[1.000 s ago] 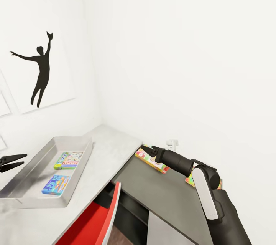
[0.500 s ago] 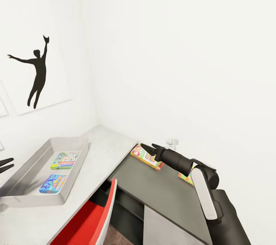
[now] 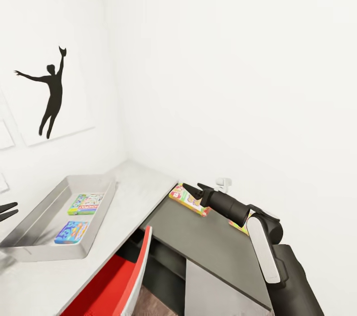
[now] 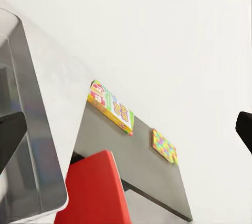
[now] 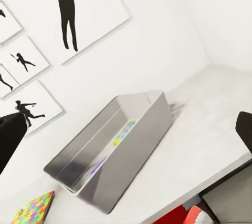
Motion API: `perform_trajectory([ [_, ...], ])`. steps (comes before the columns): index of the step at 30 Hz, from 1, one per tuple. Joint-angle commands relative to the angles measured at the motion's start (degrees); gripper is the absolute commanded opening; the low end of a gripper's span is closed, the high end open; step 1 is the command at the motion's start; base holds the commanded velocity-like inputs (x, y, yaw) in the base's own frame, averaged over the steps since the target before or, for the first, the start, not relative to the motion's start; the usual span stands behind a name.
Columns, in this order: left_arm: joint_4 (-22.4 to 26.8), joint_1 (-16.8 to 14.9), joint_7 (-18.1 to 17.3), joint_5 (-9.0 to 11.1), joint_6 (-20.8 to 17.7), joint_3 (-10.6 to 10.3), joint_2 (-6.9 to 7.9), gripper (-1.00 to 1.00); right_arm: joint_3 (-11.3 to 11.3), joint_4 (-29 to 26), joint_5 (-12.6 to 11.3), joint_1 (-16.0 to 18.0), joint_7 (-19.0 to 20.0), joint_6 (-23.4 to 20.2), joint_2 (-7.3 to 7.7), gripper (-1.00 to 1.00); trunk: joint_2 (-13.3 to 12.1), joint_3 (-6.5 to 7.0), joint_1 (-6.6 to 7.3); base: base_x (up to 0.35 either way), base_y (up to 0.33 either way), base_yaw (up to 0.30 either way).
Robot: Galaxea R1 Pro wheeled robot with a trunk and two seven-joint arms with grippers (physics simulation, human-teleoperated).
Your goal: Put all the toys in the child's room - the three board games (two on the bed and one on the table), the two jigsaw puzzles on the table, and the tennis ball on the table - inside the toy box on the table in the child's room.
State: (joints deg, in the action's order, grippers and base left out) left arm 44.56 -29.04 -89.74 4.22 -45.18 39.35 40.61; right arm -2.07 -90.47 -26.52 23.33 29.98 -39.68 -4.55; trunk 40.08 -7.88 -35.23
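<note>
Head view: right gripper [image 3: 192, 189] is hovering open and empty over a colourful flat board game [image 3: 187, 200].
Left gripper [image 3: 6, 211]: fingers parted, holding nothing.
Light grey toy box [image 3: 101, 214]: holding two flat game boxes [image 3: 86, 204].

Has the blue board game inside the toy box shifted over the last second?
No. The blue board game keeps its spot near the toy box's front wall; the slight shift is camera motion.
</note>
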Motion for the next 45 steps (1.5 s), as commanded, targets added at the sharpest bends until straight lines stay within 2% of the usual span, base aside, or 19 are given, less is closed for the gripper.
perform_trajectory([
  [1,0.0,-0.1,-0.3,-0.1,-0.6,0.0,0.02,1.0,0.1,0.0,-0.3,0.1,0.0,-0.3,-0.03,1.0,0.1,-0.1,0.0,-0.205,0.0,-0.005],
  [18,0.1,0.0,-0.3,-0.1,-0.5,0.1,0.09,1.0,0.0,-0.1,-0.8,0.1,0.1,-0.3,0.06,1.0,0.1,0.88,0.0,-0.228,-0.16,-0.161],
  [30,0.1,0.0,-0.3,-0.1,-0.5,0.1,0.09,1.0,0.4,0.0,-0.9,0.1,0.0,-0.4,0.06,1.0,0.1,1.72,0.0,-0.022,-0.251,-0.197],
  [45,0.1,0.0,-0.3,-0.1,-0.5,0.0,0.09,1.0,0.4,-0.1,-0.9,0.1,-0.1,-0.3,0.06,1.0,0.1,2.08,0.0,0.0,-0.025,-0.068],
])
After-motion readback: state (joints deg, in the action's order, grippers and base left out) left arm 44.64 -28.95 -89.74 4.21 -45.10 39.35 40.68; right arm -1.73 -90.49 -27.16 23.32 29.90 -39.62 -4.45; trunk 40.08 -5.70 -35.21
